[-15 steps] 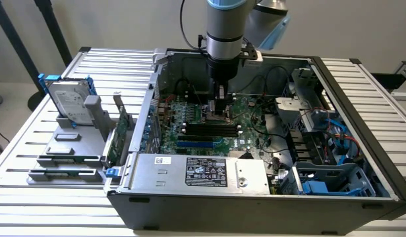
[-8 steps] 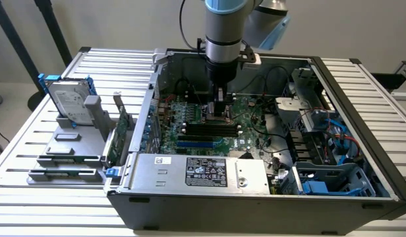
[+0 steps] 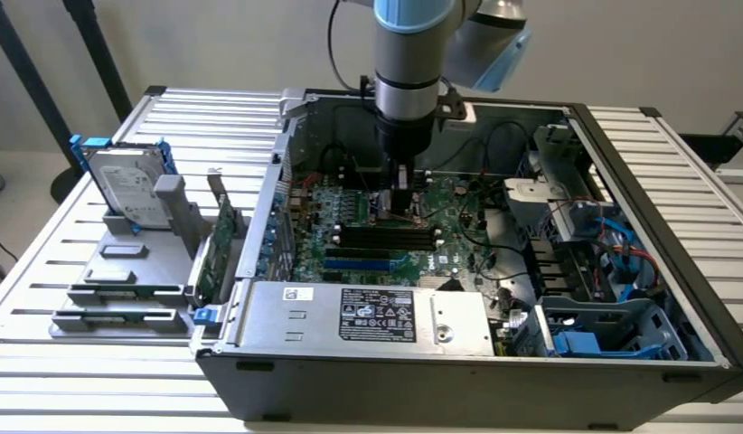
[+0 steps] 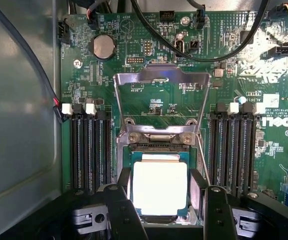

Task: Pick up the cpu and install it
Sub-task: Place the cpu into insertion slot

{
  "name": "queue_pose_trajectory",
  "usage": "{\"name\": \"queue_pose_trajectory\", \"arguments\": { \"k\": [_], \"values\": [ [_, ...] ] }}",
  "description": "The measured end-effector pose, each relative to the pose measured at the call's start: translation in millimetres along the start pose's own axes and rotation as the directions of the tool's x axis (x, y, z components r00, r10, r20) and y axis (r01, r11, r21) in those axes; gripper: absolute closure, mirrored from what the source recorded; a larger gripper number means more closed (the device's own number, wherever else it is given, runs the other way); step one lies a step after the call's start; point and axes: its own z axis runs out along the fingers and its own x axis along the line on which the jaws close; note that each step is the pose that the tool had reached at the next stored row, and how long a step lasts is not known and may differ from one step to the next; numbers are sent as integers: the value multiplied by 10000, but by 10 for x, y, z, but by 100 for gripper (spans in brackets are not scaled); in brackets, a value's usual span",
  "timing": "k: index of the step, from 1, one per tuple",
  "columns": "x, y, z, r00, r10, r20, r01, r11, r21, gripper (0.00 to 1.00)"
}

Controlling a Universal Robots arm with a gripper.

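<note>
So from the exterior view, the arm [image 3: 408, 54] reaches straight down into the open pc case [image 3: 468, 371], which sits on a slatted metal table [image 3: 685, 181]. The gripper [image 3: 403, 210] is low over the green motherboard [image 3: 456, 262], just behind the row of black memory slots [image 3: 384, 237]. Near the front of the case there's a silver power supply [image 3: 371, 312]. Outside the case, on the exterior view's left, a hard drive [image 3: 121, 185] with blue brackets stands upright in a grey holder, and a long green card [image 3: 223, 240] stands on edge right next to the case wall.

The wrist view is where it gets clear. The cpu [image 4: 159, 189], with its shiny silver top and thin green rim, sits squarely in the socket opening. Honestly, I can't tell if it's fully seated or a hair above it. The gripper [image 4: 161, 184] is clamped on it, with the black fingers [image 4: 125, 182] pressed against two opposite edges of the chip. The socket's metal load plate [image 4: 161, 95] is flipped up and open beyond the chip. Banks of memory slots [image 4: 90, 150] run along both sides of the socket. Further out on the board there's a coin cell battery [image 4: 104, 46], and some black cables [image 4: 158, 35] loop across it.
</note>
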Motion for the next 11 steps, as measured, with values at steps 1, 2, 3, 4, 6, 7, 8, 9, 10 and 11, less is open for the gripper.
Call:
{"name": "queue_pose_trajectory", "arguments": {
  "k": [1, 2, 3, 4, 6, 7, 8, 9, 10, 11],
  "values": [
    [0, -2, 7, 10000, 0, 0, 0, 10000, 0, 45],
    [-1, -3, 14, 10000, -1, 0, 1, 10000, 0, 45],
    [-1, -4, 22, 10000, -2, 0, 2, 10000, 0, 45],
    [-2, -5, 28, 10000, -2, 0, 2, 10000, 0, 45],
    [-2, -6, 40, 10000, -2, -2, 2, 10000, 1, 45],
    [-3, -6, 46, 10000, -1, 0, 1, 10000, 3, 45],
    [-3, -7, 54, 10000, -1, 0, 1, 10000, 4, 45],
    [-3, -7, 60, 10000, -1, 2, 1, 10000, 6, 45],
    [-4, -7, 67, 10000, -1, 2, 1, 10000, 8, 45],
    [-4, -8, 74, 10000, 0, 4, 0, 10000, 10, 45]
  ]
}}
